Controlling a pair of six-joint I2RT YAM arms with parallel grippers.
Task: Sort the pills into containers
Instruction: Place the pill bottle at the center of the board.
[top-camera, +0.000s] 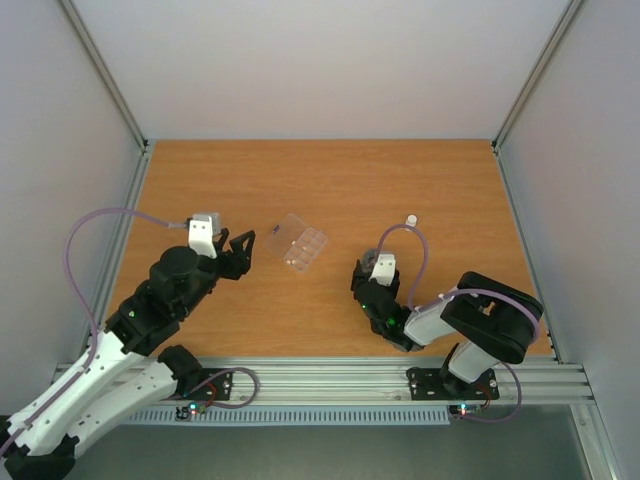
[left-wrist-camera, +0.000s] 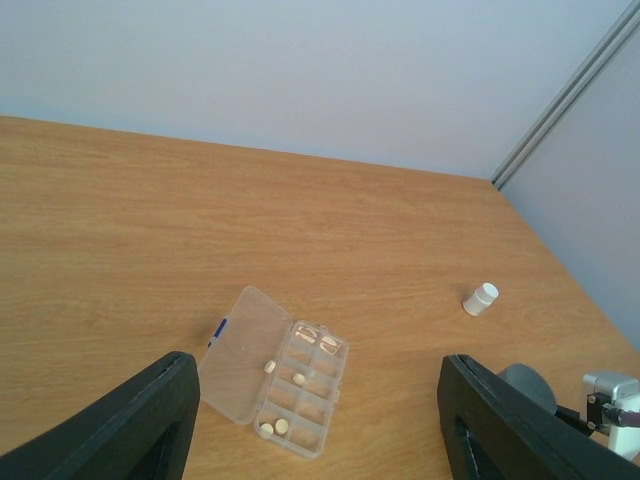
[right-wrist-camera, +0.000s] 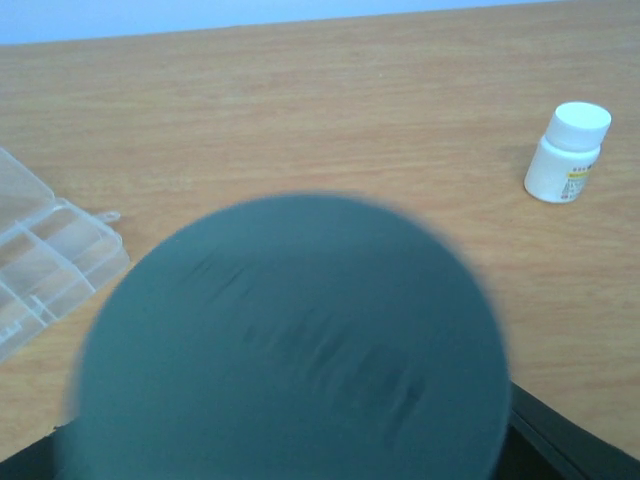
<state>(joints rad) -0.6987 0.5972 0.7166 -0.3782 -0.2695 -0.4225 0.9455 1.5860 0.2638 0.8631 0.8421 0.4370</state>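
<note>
Pills (left-wrist-camera: 281, 426) are lying inside the open clear pill box (left-wrist-camera: 235, 355), just right of the left gripper (top-camera: 240, 255), which is hovering with its jaws spread and empty. Further right, the right gripper (top-camera: 366, 272) is reaching around a grey cap (right-wrist-camera: 290, 340); I cannot tell whether it is grasping it. A white bottle (top-camera: 411, 218) is standing beyond.

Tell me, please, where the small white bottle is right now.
The white bottle stands on the table's right half in the top view, just beyond the right claw and to the right of the open pill box.
</note>
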